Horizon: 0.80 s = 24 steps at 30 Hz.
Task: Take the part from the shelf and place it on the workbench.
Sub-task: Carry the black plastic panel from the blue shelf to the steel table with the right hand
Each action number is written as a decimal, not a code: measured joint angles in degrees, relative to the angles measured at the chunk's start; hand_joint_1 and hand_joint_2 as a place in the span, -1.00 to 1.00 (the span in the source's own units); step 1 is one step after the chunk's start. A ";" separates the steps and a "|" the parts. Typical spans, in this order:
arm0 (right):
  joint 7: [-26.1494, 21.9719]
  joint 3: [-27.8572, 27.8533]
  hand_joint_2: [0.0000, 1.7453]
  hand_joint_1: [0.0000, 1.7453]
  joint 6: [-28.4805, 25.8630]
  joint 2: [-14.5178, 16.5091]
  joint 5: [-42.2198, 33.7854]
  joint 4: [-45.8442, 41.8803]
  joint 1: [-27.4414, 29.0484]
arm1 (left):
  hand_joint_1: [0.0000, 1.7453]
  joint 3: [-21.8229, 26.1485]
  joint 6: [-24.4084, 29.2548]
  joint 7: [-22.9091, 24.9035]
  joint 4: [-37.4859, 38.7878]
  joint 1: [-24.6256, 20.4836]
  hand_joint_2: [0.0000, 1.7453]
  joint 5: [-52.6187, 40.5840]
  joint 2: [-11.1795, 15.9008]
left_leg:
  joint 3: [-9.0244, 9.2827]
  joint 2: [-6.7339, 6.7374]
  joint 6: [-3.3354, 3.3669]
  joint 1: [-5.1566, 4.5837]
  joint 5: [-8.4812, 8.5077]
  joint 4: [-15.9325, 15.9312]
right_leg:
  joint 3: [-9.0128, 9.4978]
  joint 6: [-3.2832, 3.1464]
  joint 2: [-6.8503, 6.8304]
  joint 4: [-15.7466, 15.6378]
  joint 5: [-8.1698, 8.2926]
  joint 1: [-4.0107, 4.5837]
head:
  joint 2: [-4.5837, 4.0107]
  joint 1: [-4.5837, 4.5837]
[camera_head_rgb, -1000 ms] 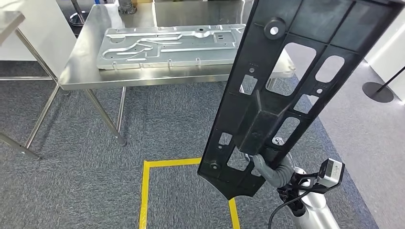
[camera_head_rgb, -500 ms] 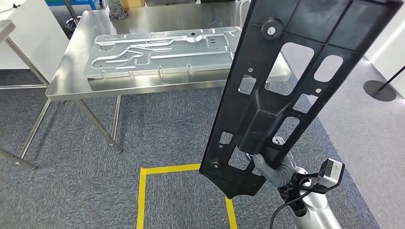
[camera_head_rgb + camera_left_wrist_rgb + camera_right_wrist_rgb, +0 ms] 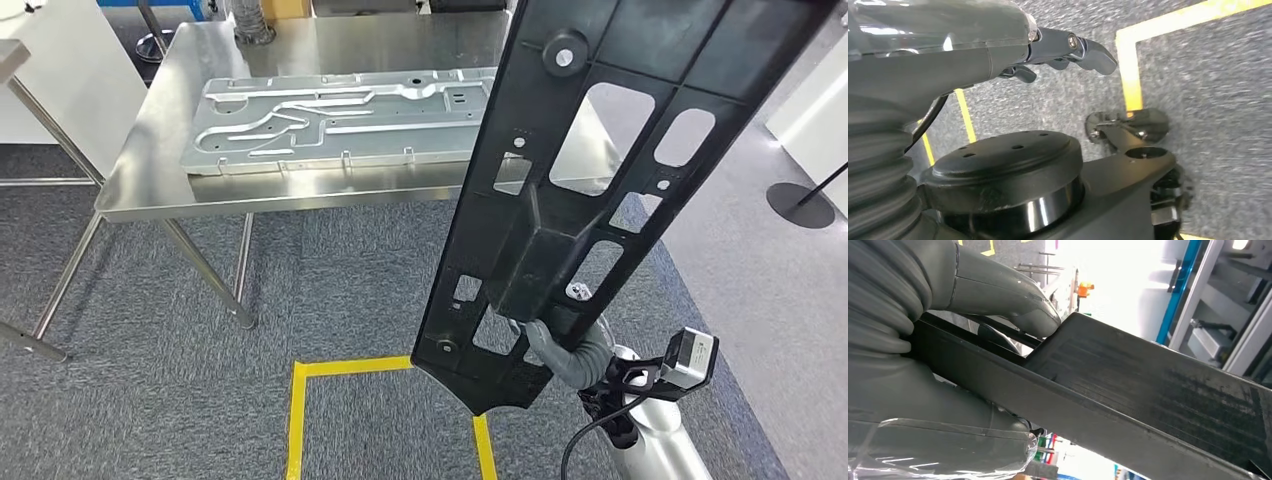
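Observation:
The part is a long black plastic panel with several cut-outs, standing tilted in front of me on the right of the head view. My right hand grips it near its lower end; the right wrist view shows the thumb pressed on the panel's edge. The steel workbench stands ahead on the left, across a strip of carpet. My left hand hangs over the floor, fingers apart and holding nothing.
A silver stamped metal sheet lies across most of the workbench top. Yellow floor tape marks a square just in front of me. A second table's legs stand at the far left, a round stand base at the right.
The picture has hardly changed: the camera has moved slightly and the workbench now sits a little lower in view. The black panel stays held the same way in my right hand.

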 joint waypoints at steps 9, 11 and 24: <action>-0.02 0.03 1.00 1.00 0.20 -0.04 -0.86 0.39 -0.69 | -1.00 -0.01 0.12 -0.11 0.00 -0.29 1.00 -0.04 -0.06 | -4.18 0.21 -2.33 0.11 -5.75 10.11 | 3.91 -3.51 0.07 -5.34 -1.34 0.46 | 0.00 0.00; -0.02 0.05 1.00 1.00 0.26 -0.05 -0.94 0.40 -0.56 | -1.00 0.02 0.17 -0.25 0.00 -0.23 1.00 -0.01 -0.05 | -8.91 0.21 -2.28 0.09 -6.85 16.82 | 4.81 -3.74 0.12 -5.33 -2.13 0.75 | 0.00 0.00; -0.04 -0.15 1.00 1.00 -0.04 0.10 -1.15 0.10 -0.57 | -1.00 0.04 0.31 -0.39 0.00 -0.27 1.00 -0.02 -0.10 | -3.19 0.26 0.72 -0.26 3.51 -0.41 | 4.23 -1.17 0.24 2.35 -8.45 0.96 | 0.00 0.00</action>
